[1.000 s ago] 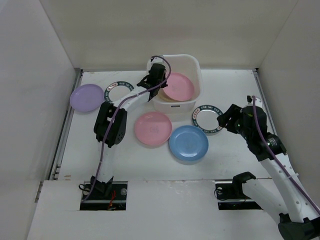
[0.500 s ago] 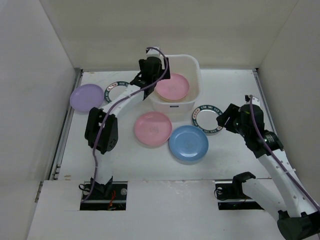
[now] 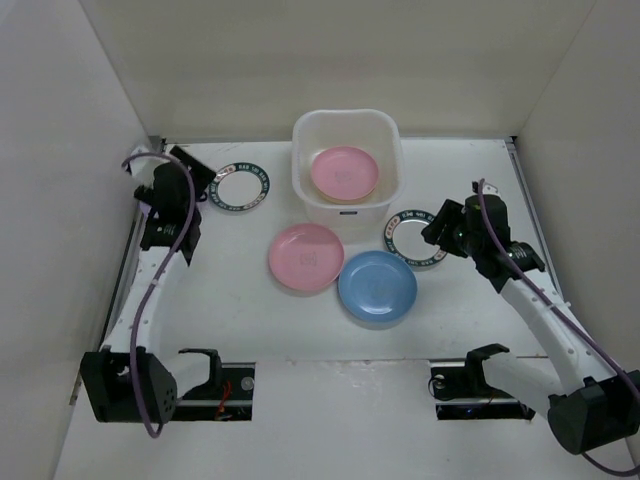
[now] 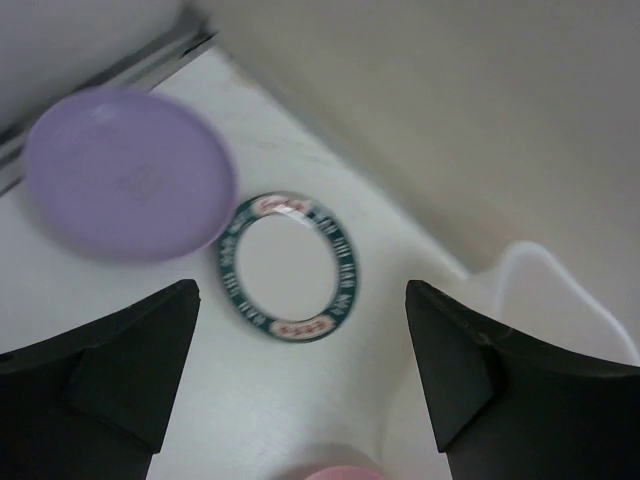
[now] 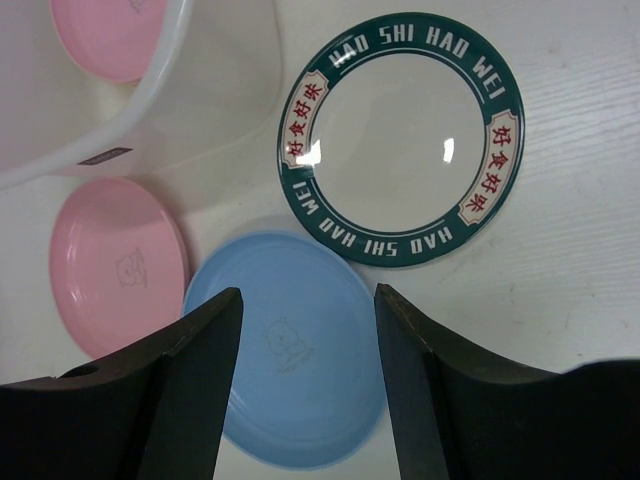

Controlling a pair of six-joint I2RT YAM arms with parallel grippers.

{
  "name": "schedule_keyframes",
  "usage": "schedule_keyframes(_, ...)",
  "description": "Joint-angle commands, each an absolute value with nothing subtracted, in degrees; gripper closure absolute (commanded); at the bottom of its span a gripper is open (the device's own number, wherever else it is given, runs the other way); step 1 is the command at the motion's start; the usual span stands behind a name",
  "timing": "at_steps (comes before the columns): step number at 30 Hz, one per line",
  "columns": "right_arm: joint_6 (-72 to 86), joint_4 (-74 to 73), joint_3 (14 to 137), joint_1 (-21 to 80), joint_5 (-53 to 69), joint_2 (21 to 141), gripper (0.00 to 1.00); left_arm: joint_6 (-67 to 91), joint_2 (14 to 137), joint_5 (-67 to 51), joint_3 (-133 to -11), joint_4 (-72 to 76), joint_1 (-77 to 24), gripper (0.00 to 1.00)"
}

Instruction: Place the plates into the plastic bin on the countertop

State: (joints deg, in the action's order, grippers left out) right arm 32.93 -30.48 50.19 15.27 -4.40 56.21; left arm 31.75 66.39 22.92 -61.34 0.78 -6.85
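The plastic bin [image 3: 345, 125] stands at the back centre of the countertop [image 3: 250, 310] with a pink plate [image 3: 344, 172] lying in it. On the countertop lie another pink plate [image 3: 306, 257], a blue plate [image 3: 377, 286] and two white plates with dark patterned rims [image 3: 240, 187] [image 3: 415, 237]. My left gripper [image 3: 195, 172] hovers open and empty at the far left. Its wrist view shows the lilac plate [image 4: 125, 172], a patterned plate [image 4: 288, 267] and the bin's edge [image 4: 560, 300]. My right gripper [image 5: 308, 295] is open and empty above the right patterned plate, near the blue plate.
White walls close in the countertop at the left, back and right. A metal rail [image 3: 125, 270] runs along the left edge under my left arm. Both arm bases sit at the near edge.
My left gripper let go of the pink plate, which now lies flat in the bin, and opened. The left arm swung from the bin to the far left. The right arm shifted slightly.
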Motion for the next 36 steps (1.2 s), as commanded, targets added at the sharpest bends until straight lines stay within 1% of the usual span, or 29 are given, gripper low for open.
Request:
schedule_keyframes(1, 32.61, -25.58, 52.91, 16.21, -2.46, 56.86, 0.39, 47.43, 67.59, 19.0, -50.56, -7.38, 0.99, 0.18)
schedule_keyframes(3, 32.78, -25.31, 52.82, 16.56, -2.02, 56.87, 0.39, 53.5, 68.81, 13.82, -45.46, -6.86, 6.7, 0.19)
schedule_keyframes(5, 32.78, -25.22, 52.56, 16.92, -1.67, 56.52, 0.39, 57.55, 71.18, 10.65, -42.82, -5.46, 10.22, 0.2)
schedule_keyframes(9, 32.61, -25.31, 51.33, 17.27, -1.32, 55.46, 0.39, 62.13, 78.47, 6.95, -41.57, -0.54, 15.42, 0.2)
schedule_keyframes(20, 32.43, -25.66, 49.57, 16.83, -0.27, 53.7, 0.39, 68.81, 93.41, 2.73, -47.8, 9.31, 20.17, 0.21)
schedule_keyframes(25, 32.43, -25.31, 49.57, 15.6, 0.0, 54.23, 0.39, 71.01, 99.48, 2.72, -51.93, 9.41, 20.61, 0.22)
schedule_keyframes(28, 32.26, -25.14, 49.92, 14.9, 0.09, 54.93, 0.39, 72.42, 102.56, 2.72, -54.31, 9.14, 20.35, 0.25)
schedule_keyframes(31, 32.26, -25.05, 50.45, 14.28, 0.17, 55.28, 0.39, 73.56, 105.29, 2.81, -56.95, 8.44, 20.35, 0.34)
schedule_keyframes(33, 32.17, -25.05, 50.8, 13.76, 0.35, 55.55, 0.39, 73.91, 106.87, 3.16, -58.88, 6.86, 20.35, 0.45)
schedule_keyframes(36, 32.17, -25.05, 50.89, 12.88, 0.96, 55.55, 0.39, 74.53, 107.93, 3.25, -60.99, 4.58, 20.17, 0.69)
